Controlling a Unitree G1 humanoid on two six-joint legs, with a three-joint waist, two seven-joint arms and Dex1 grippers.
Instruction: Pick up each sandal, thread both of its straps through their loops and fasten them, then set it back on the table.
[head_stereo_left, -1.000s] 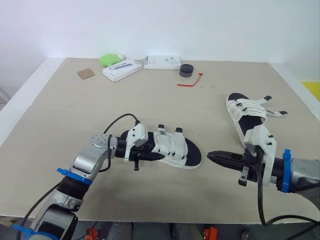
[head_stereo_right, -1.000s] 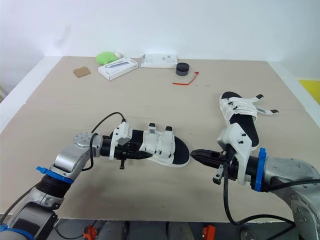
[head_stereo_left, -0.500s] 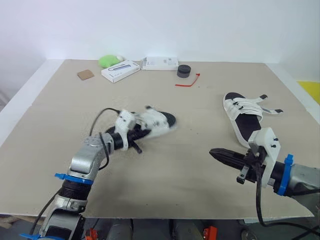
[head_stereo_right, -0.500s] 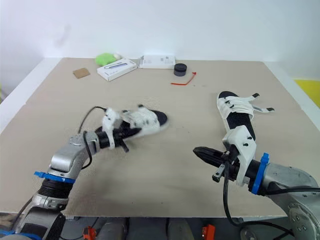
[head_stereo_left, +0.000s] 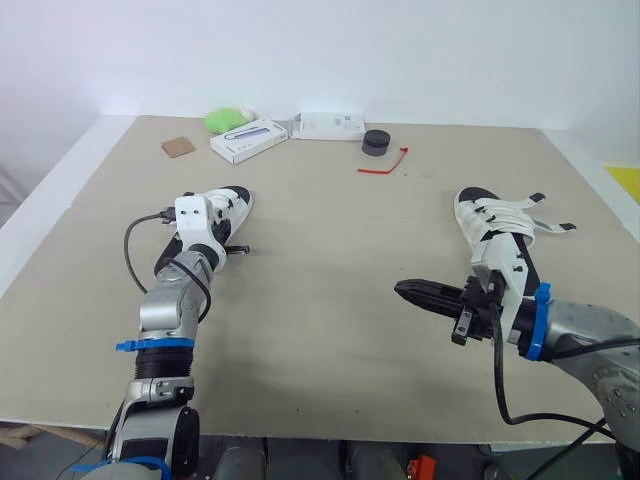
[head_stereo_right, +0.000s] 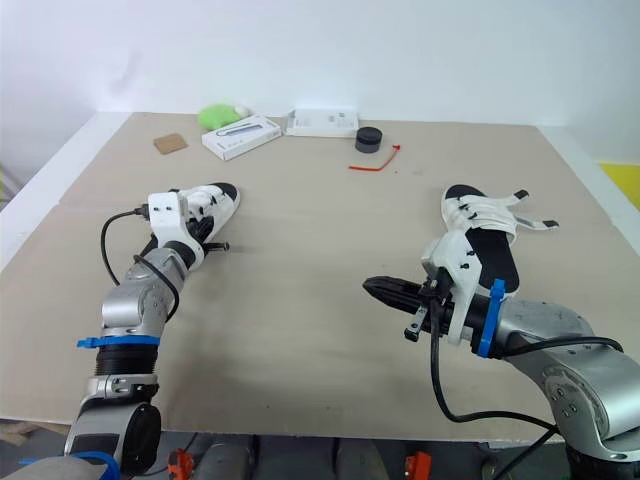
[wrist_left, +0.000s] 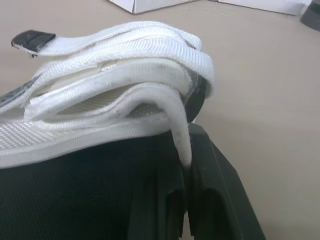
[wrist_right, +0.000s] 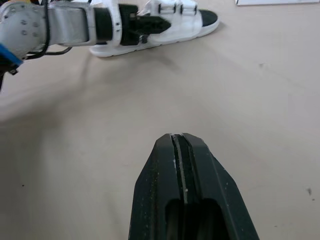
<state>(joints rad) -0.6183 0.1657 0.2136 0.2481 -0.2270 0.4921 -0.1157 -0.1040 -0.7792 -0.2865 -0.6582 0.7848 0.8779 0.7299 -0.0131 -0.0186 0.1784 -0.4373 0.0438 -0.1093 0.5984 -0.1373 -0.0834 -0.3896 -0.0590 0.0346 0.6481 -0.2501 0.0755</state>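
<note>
Left gripper (wrist_right: 159, 23): fingers pressed together on the edge of the held sandal (wrist_right: 192, 22), white webbing pinched between them in the left wrist view. Right gripper (head_stereo_left: 408, 291): fingers closed flat against each other, nothing between, hovering over bare surface toward the front, pointed at the left arm.

Beige table (head_stereo_left: 330, 250) beneath everything.

Held sandal far over on the left side, with black footbed, white straps and free end toward the back edge. Seemingly resting on the surface, though contact hard to judge.

Second sandal (head_stereo_left: 495, 235) flat on the right side, just behind the right arm, sole down. Black-tipped strap ends splayed out to the right, off the footbed.

Along the back edge, well apart from both sandals:
- long white box (head_stereo_left: 248, 138)
- flatter white box (head_stereo_left: 330, 125) beside it
- green lump (head_stereo_left: 222, 120) behind the long box
- black round puck (head_stereo_left: 376, 143)
- brown square (head_stereo_left: 178, 146)
- thin red tie (head_stereo_left: 385, 165) just in front of the puck
</note>
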